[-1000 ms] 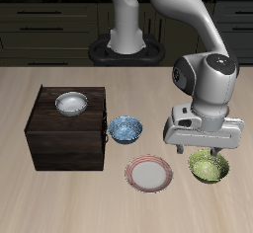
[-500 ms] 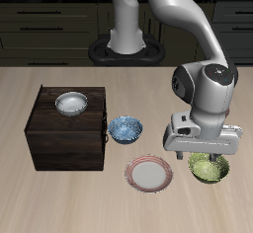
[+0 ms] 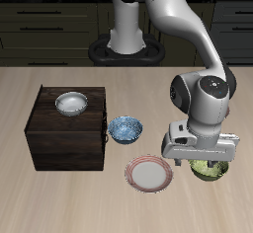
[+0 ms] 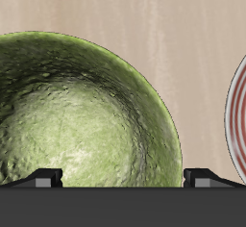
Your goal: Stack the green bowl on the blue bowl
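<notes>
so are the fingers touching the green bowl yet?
Cannot tell. The gripper hides the back of the green bowl in the exterior view; the wrist view shows no clear contact or gap.

Illumination is even and diffuse in both views, with no hard glare. In the exterior view the light wooden desk (image 3: 40, 99) is bright, while the cabinets behind it are dim. No clear shadows lie beneath the dark wooden box (image 3: 69, 128) or under the white robot arm (image 3: 203, 99). The render is low in resolution, with slightly jagged edges. In the wrist view the mottled yellow-green glazed bowl (image 4: 77, 115) is sharp, with pale highlights on its pitted interior. No lens distortion shows at the edges.
</notes>
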{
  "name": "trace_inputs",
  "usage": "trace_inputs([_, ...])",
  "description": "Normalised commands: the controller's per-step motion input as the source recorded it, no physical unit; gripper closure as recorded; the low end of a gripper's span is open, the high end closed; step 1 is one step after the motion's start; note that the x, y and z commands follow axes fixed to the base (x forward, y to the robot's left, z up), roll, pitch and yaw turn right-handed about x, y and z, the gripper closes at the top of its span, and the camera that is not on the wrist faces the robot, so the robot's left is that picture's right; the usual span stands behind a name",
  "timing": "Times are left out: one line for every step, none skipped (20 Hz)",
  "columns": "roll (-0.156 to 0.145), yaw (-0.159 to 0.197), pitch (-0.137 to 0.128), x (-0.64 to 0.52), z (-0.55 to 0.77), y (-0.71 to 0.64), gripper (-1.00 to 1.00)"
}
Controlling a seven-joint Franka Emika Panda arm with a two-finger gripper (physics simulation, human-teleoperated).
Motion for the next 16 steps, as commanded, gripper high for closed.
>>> trace_inputs([-0.068,0.007,0.082,-0.06,-0.21,-0.15,-1.0])
trace_inputs([0.041,-0.1,-0.017,0.15,-0.08,-0.11,1.0])
trace_inputs([0.032,-0.003,0.003,-0.05,-0.07,-0.14,1.0])
trace_inputs([-0.053,-0.018,0.028,-0.08,0.08,-0.22,1.0])
trace_inputs([0.01,-0.002,-0.038,0.04,0.16,-0.15,1.0])
trace_inputs([-0.001,0.009,-0.024,0.04,0.18,-0.15,1.0])
trace_inputs([-0.025,-0.034,-0.026,-0.07,0.37,-0.25,1.0])
trace_inputs([0.002,0.022,-0.068,-0.1,0.33,-0.13,1.0])
trace_inputs([-0.021,-0.01,-0.038,-0.05,0.29,-0.19,1.0])
trace_inputs([0.021,-0.012,-0.011,-0.06,0.28,-0.1,1.0])
trace_inputs([-0.012,0.013,-0.035,-0.06,0.28,-0.22,1.0])
trace_inputs([0.006,-0.018,-0.03,-0.03,0.27,-0.14,1.0])
trace_inputs([-0.003,0.062,-0.066,-0.08,0.31,-0.12,1.0])
trace_inputs([-0.016,-0.037,-0.009,-0.01,0.19,-0.24,1.0])
trace_inputs([0.007,0.012,-0.04,-0.07,0.26,-0.19,1.0])
trace_inputs([-0.011,0.06,-0.044,-0.01,0.23,-0.09,1.0])
